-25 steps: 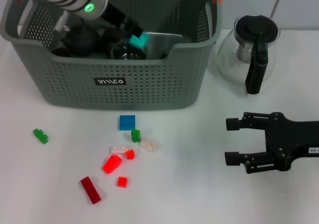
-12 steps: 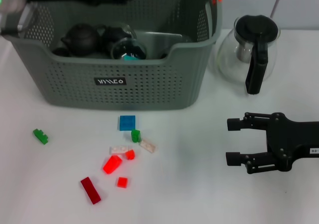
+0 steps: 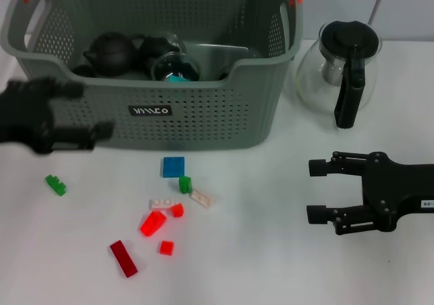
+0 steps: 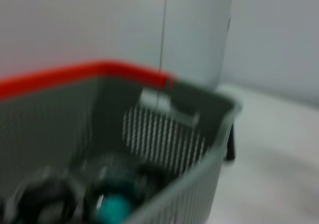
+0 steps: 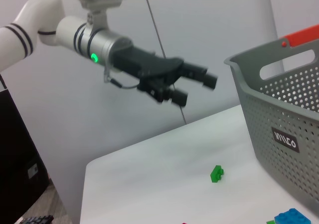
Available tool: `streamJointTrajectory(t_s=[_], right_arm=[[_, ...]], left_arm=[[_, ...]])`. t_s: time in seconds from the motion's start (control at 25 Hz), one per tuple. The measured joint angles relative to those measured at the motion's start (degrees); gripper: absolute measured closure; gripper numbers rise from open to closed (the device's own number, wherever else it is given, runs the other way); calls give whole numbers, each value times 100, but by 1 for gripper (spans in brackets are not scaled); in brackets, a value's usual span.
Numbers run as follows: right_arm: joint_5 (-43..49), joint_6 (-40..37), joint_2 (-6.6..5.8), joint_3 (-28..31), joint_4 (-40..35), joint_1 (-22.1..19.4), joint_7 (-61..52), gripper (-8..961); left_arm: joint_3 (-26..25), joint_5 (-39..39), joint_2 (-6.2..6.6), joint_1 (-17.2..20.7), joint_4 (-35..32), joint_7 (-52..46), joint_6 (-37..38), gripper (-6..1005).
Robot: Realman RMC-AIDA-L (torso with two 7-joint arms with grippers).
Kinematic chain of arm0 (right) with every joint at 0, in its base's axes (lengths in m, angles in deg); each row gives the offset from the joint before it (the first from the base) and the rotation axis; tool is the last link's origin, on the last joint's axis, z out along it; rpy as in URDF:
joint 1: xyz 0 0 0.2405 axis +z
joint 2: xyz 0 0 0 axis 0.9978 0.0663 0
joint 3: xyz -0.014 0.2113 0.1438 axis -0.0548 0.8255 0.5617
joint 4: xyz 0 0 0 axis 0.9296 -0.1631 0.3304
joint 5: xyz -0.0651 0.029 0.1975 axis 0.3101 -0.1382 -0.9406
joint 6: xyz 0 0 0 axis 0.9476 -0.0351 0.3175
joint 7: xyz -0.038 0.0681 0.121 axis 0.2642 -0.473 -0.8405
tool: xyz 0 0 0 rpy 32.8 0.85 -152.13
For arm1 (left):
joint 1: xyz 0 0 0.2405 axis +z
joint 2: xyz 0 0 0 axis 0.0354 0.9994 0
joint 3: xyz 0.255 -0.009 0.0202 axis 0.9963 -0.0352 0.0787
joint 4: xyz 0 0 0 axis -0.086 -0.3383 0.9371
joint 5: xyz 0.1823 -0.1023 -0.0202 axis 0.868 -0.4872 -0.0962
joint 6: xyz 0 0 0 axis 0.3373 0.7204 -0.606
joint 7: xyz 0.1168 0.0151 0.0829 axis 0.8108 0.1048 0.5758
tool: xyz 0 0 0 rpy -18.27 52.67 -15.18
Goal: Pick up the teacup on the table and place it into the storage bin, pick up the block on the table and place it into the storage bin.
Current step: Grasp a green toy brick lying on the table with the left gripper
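Left black pincer [image 3: 85, 108] open wide, nothing held, up in the air at the grey bin's 9 o'clock side. Seen open in the right wrist view too [image 5: 192, 87], fingers spread and bare.

Large grey plastic storage bin with little holes and orange-red handle tips [image 3: 203, 115] at 12 o'clock on the white table [image 3: 271, 264]. Inside it: a dark round teapot [image 3: 108, 53], a glass teacup [image 3: 174, 66] and a small teal block [image 3: 178, 78] by the cup. So cup in, one block in, by the look of it.

Left on the table at 6 o'clock from the bin: a blue square block [image 3: 173, 167], a small green block [image 3: 184, 184], white blocks [image 3: 201, 197], red blocks [image 3: 153, 223], a dark red long block [image 3: 123, 258]. One more green block [image 3: 55, 184] at 8 o'clock, well apart. Maybe more picking to do.

Right black pincer [image 3: 322, 192] parked at 4 o'clock, open, empty, near a clear glass coffee pot with black lid and handle [image 3: 342, 68].

Head view: all the blocks and both pincers. Left wrist view: only the bin's orange-red rim [image 4: 89, 74] and the teal thing inside [image 4: 112, 209], no fingers. Right wrist view: the white left arm with a green light [image 5: 75, 32], not seen from the head.
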Motion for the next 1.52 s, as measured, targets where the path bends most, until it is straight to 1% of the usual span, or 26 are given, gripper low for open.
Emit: streamJointTrajectory(t_s=[0.08,0.16,0.32,0.52,0.72,1.0,1.28,1.52], right_arm=[[0,4,1,1,0,-12,-4,40],[0,8,1,2,0,-17,-16,40],[0,22,16,-1,0,0,-24,40],[0,37,24,-20,0,16,-23,40],[0,45,29,-22,0,15,-11,41],[0,54,35,-5,0,-18,-9,41],[0,52,36,-3,0,-14,-9,38],[0,51,29,-2,0,-14,-2,38]], left_arm=[[-36,305,-1,112,37,51,24,83],[-63,745,-1,143,43,11,43,83],[15,1551,-8,66,-28,-240,-20,84],[346,2239,-12,-52,-35,-589,-222,84],[716,2459,-29,-37,-74,-678,-825,84],[1168,2573,-33,4,-489,-646,-1503,85],[1259,2727,-10,9,-882,-683,-2155,86],[1267,2787,-9,69,-926,-614,-2349,88]])
